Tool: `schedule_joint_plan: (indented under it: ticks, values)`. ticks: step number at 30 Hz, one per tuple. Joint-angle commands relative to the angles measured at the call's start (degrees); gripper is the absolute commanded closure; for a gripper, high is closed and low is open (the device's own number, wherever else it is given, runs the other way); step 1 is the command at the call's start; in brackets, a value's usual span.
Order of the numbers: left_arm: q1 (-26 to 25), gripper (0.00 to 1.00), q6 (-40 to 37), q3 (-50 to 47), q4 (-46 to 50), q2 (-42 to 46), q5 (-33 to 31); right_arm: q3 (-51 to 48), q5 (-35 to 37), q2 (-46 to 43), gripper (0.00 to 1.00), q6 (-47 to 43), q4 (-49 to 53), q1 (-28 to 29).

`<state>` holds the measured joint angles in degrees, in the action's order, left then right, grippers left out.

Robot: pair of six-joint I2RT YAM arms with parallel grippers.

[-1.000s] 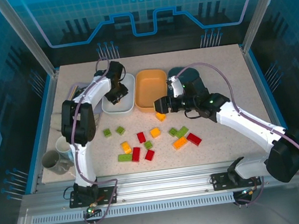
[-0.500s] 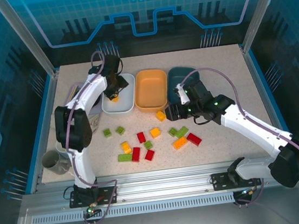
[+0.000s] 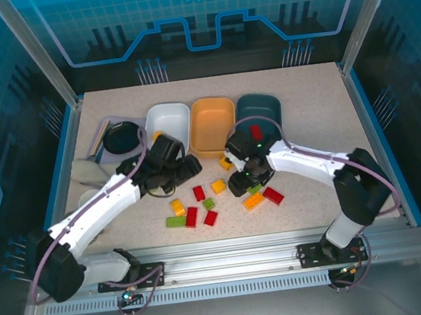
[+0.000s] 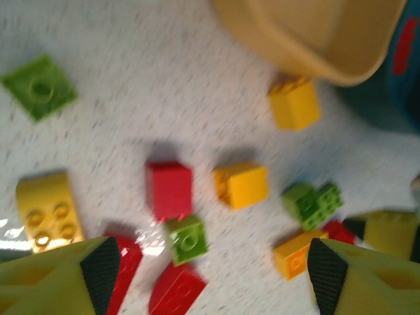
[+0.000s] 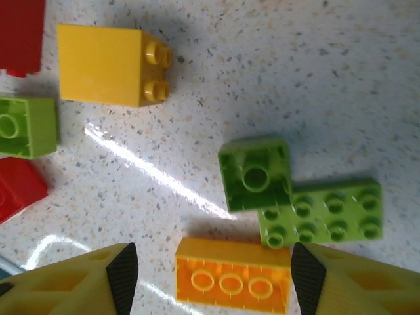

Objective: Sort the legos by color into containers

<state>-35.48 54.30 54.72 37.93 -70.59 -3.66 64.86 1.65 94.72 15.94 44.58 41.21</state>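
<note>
Three containers stand in a row at the back: a white tub (image 3: pixel 167 118), an orange tub (image 3: pixel 214 122) and a dark teal tub (image 3: pixel 262 107) with a red lego (image 3: pixel 256 131) in it. Loose red, green and yellow legos (image 3: pixel 201 205) lie scattered in front of them. My left gripper (image 3: pixel 187 168) (image 4: pixel 213 269) hovers open over this pile, above a small green lego (image 4: pixel 187 239) and a red one (image 4: pixel 169 189). My right gripper (image 3: pixel 243 186) (image 5: pixel 215 272) is open, low over the table. An upside-down orange lego (image 5: pixel 233 279) lies between its pads, beside two green legos (image 5: pixel 254 174).
A black round dish (image 3: pixel 121 138) on a purple tray and a pale cup (image 3: pixel 85 171) stand at the far left. The left forearm lies across the left side of the table. A yellow lego (image 4: pixel 294 104) lies close to the orange tub's rim (image 4: pixel 308 33).
The left arm swung from the white tub down to the lego pile and opened its jaws. The right arm came back from the teal tub and dropped over the orange lego.
</note>
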Motion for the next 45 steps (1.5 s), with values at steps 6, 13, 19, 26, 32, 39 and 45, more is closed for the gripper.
schedule_joint_plan:
  ticks: [6,13,19,26,32,39,45]
  values:
    - [-3.3,0.09,3.3,-10.0,-2.3,18.3,0.8,5.9,4.9,8.3,0.31,-5.5,4.2,-0.2]
    - [-3.4,0.09,4.4,-10.9,-0.2,22.6,0.0,7.1,5.4,12.6,0.42,-7.2,3.6,-0.6]
    - [-3.4,0.09,4.8,-10.7,-0.9,23.0,0.1,7.6,6.4,14.7,0.49,-7.4,3.2,-0.9]
    - [-3.4,0.08,5.6,-10.3,-1.2,22.9,-0.3,8.3,8.4,11.1,0.69,-6.3,2.6,0.0]
    - [-2.7,0.06,4.4,-2.5,1.2,18.9,-4.0,16.3,8.4,5.3,0.72,-2.3,5.6,0.1]
    - [4.9,0.04,1.6,5.1,-0.1,11.5,1.1,36.4,5.8,18.7,0.73,1.4,7.4,-3.2]
    - [10.5,0.01,-0.1,8.8,2.0,8.3,3.1,55.8,5.8,35.8,0.72,4.3,12.0,-6.5]
